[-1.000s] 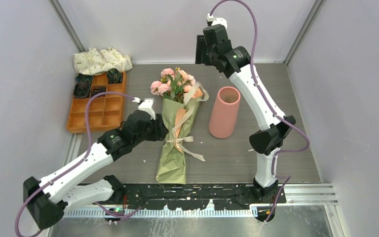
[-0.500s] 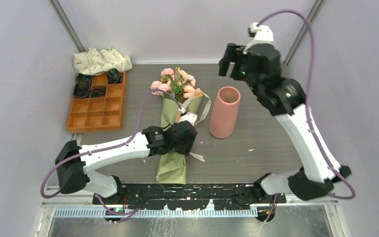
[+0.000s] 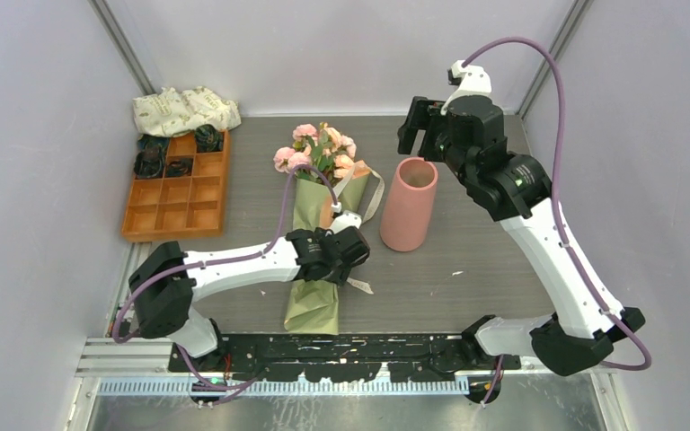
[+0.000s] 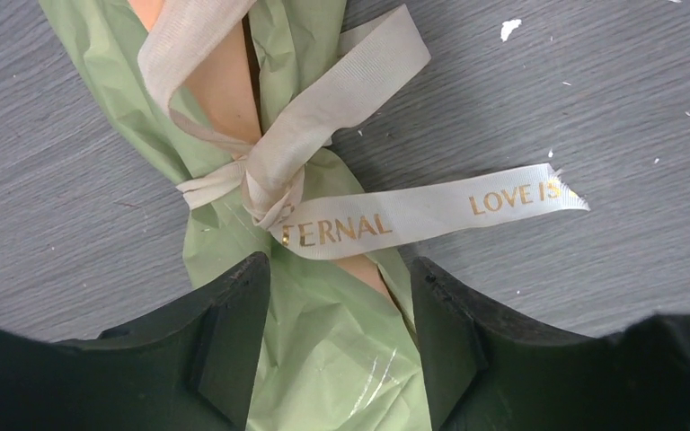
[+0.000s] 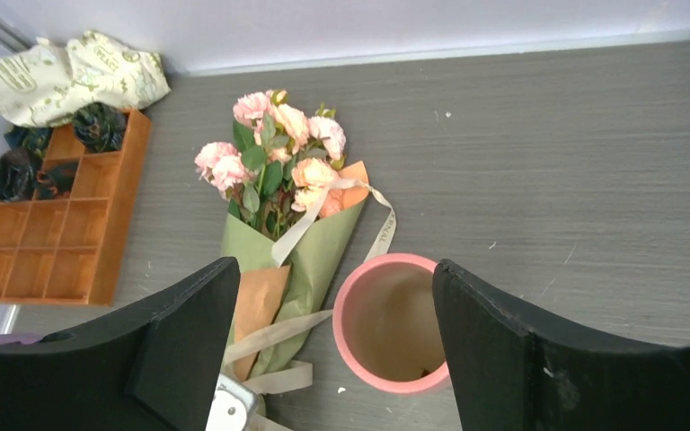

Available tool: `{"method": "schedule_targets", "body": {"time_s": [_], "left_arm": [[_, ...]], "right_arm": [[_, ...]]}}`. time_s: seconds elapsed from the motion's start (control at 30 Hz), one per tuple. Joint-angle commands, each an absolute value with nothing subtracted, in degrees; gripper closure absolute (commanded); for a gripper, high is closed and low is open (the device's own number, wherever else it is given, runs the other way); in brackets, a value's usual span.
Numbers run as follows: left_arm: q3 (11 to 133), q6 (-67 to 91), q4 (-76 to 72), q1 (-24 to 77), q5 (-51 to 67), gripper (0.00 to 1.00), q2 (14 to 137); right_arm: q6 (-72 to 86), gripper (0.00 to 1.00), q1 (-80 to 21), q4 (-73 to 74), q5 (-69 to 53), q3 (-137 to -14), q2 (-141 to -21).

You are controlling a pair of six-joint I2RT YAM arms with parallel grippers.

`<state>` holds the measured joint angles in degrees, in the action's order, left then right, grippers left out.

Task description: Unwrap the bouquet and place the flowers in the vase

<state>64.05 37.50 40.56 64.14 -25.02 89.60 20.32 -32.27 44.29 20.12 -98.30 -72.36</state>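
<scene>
Bouquet [image 4: 323, 350] lies wrapped directly under left gripper [image 4: 340, 269].

The left arm lies low, its base at 7 o'clock in the overhead view. The forearm stretches toward 3 o'clock and the wrist is bent downward. The left pincer [image 3: 352, 254] points down with its two black fingers [image 4: 234, 346] parted. The right arm rises from 5 o'clock and leans toward 11 o'clock, elbow high. The right pincer [image 3: 415, 126] is raised at 1 o'clock, facing nearly sideways, jaws spread wide.
</scene>
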Motion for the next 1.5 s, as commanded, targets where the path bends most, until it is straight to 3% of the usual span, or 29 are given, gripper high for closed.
{"method": "schedule_targets", "body": {"time_s": [0.0,0.93,1.47], "left_arm": [[66.67,38.17,38.38,64.34,-27.71,0.41,90.96],[64.97,37.97,35.5,61.33,-30.23,0.99,92.59],[73.49,37.7,44.91,61.22,-38.22,1.0,75.6]], "right_arm": [[21.47,0.16,-32.36,41.85,19.3,-98.41,-70.75],[22.4,0.25,-32.43,41.42,18.53,-95.74,-68.03],[23.46,0.27,-32.38,40.2,17.24,-92.71,-67.22]]}}
